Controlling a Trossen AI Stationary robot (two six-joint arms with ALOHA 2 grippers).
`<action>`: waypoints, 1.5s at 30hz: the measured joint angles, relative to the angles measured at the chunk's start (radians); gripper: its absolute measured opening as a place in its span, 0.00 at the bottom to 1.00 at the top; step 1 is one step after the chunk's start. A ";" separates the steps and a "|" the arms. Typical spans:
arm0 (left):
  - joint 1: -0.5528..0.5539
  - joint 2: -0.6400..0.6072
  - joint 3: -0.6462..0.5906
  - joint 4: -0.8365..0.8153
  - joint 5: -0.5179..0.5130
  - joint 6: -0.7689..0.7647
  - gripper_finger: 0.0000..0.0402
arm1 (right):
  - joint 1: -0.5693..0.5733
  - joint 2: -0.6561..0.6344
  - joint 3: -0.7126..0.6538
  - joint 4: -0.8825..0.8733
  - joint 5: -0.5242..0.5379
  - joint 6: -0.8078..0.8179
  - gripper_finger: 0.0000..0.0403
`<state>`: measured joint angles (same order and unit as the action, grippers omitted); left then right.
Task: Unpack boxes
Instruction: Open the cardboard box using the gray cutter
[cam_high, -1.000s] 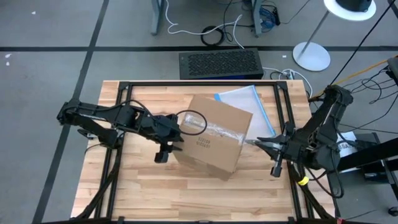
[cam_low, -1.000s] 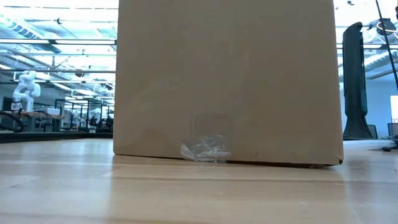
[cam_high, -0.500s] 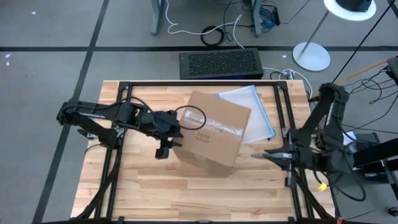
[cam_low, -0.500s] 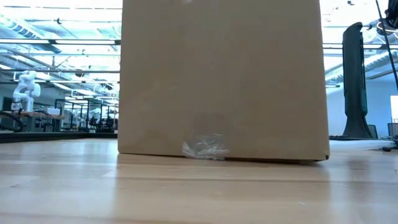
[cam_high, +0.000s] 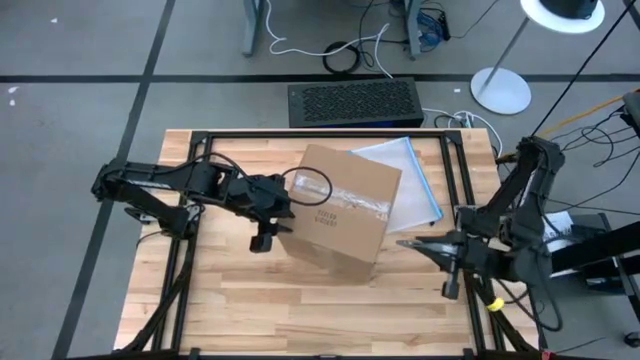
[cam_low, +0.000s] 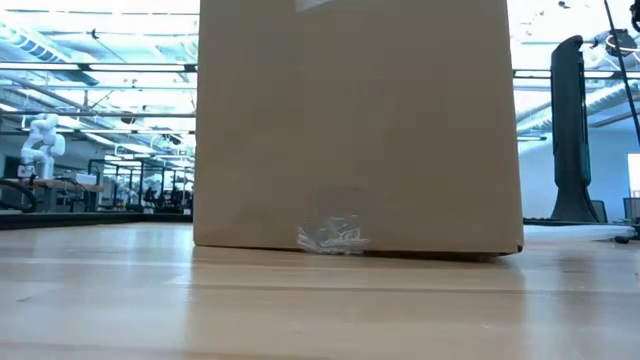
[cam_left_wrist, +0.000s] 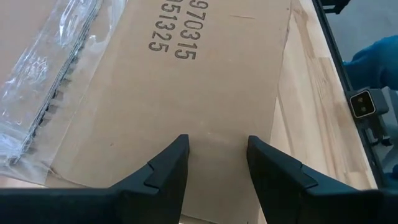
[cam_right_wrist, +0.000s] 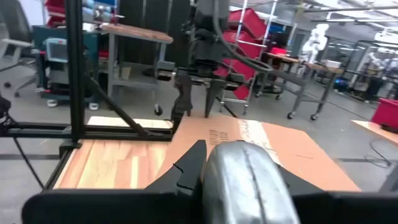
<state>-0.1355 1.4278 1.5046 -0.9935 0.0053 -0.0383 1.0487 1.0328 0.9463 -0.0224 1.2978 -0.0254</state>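
The left tool (cam_high: 264, 238) hovers at the box's (cam_high: 340, 208) left edge, fingers apart, holding nothing. The right tool (cam_high: 408, 243) sits right of the box; its fingers are nearly closed.

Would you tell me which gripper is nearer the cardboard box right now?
The left. The left gripper sits at the cardboard box's left edge, over its top; the right gripper points at it from the right, apart.

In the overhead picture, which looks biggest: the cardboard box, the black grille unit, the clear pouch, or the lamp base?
Largest to smallest as they look from above:
1. Cardboard box
2. Black grille unit
3. Clear pouch, though the box hides part of it, so it may rival the grille unit
4. Lamp base
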 joint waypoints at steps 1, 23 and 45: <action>-0.004 0.001 0.023 -0.012 -0.009 0.002 0.42 | -0.016 0.000 0.000 0.002 -0.025 -0.003 0.16; 0.050 0.063 0.100 0.013 -0.255 0.074 0.42 | -0.229 0.118 0.006 0.079 -0.330 0.123 0.16; 0.071 0.222 0.184 0.193 -0.060 0.210 0.42 | -0.451 0.275 0.082 0.325 -0.852 -0.057 0.16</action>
<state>-0.0650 1.6500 1.6885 -0.8008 -0.0547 0.1718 0.5977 1.3083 1.0287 0.3023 0.4462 -0.0828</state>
